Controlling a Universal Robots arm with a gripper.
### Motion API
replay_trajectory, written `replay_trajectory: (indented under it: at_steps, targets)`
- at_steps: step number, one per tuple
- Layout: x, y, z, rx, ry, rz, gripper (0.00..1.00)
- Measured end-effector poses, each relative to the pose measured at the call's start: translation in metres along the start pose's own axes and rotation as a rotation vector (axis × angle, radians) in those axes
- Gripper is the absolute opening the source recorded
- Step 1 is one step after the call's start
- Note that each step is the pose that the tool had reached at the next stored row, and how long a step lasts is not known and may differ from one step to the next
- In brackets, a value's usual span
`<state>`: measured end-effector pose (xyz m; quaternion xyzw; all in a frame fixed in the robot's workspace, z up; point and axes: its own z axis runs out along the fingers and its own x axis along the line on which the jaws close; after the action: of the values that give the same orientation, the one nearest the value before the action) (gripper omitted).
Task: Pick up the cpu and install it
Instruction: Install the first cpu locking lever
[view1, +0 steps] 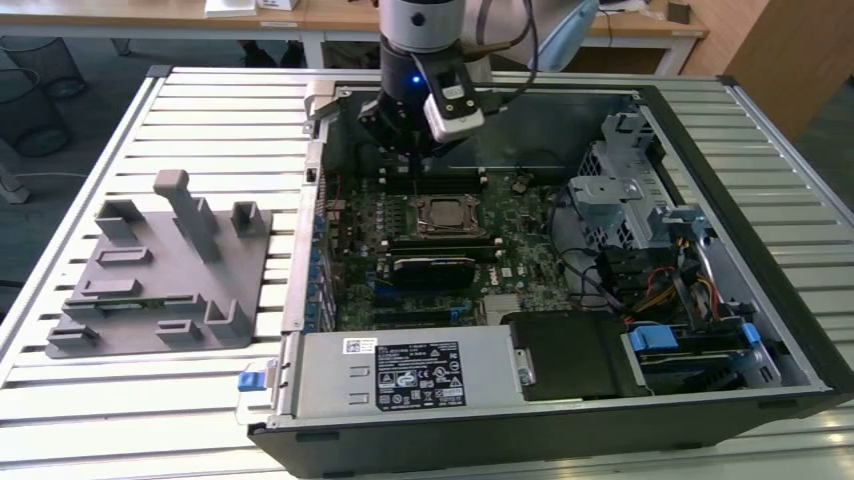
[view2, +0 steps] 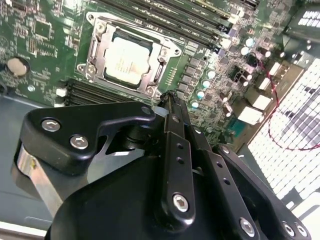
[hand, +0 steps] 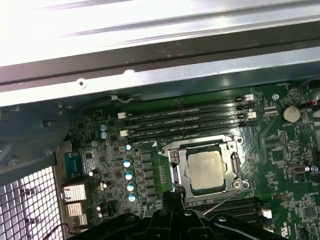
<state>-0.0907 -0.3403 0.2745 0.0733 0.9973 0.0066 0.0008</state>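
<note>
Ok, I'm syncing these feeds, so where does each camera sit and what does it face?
Exterior view: off the arm, high up, looking down into the open case; arm and hand over the motherboard.
Second wrist view: on the arm, looking past the hand at the cpu.
First wrist view: on the arm, facing cpu and case wall, hand in foreground.
Shared: the socketed cpu, all three.

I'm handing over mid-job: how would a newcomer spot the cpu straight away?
Look inside the open computer case, at the green motherboard. Beside the long black memory slots sits a socket frame; the cpu is the flat, pale silvery square inside it, the only plain smooth plate among busy components.
</note>
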Motion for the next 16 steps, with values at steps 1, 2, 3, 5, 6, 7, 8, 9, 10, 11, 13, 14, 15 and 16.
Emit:
replay_trajectory:
  at_steps: [1,2,3,5,6,7,8,9,10,11,13,14,15,16]
  targets:
    - [0.0007,-0.0001,0.0002,-0.0001,0.0000,-0.009,0.11]
    - [0.0018,-0.0002,0.0003,0.0000,0.0001,-0.015,0.11]
    - [0.0031,-0.0004,0.0005,0.0000,0.0002,-0.019,0.11]
    - [0.0052,0.0007,0.0010,0.0002,0.0003,-0.020,0.11]
    - [0.0060,0.0016,0.0014,0.0001,0.0003,-0.020,0.11]
    - [0.0067,0.0031,0.0017,0.0001,0.0003,-0.020,0.11]
    - [0.0074,0.0052,0.0019,0.0002,0.0003,-0.020,0.11]
    - [0.0080,0.0071,0.0022,0.0001,0.0002,-0.020,0.11]
    - [0.0087,0.0087,0.0025,0.0000,0.0002,-0.020,0.11]
    - [0.0095,0.0101,0.0029,0.0001,0.0003,-0.020,0.11]
    - [0.0105,0.0114,0.0038,0.0001,0.0002,-0.020,0.11]
    - [0.0109,0.0118,0.0042,0.0000,0.0002,-0.020,0.11]
    - [0.0112,0.0121,0.0046,0.0000,0.0002,-0.022,0.11]
    - [0.0113,0.0126,0.0049,0.0002,0.0004,-0.027,0.11]
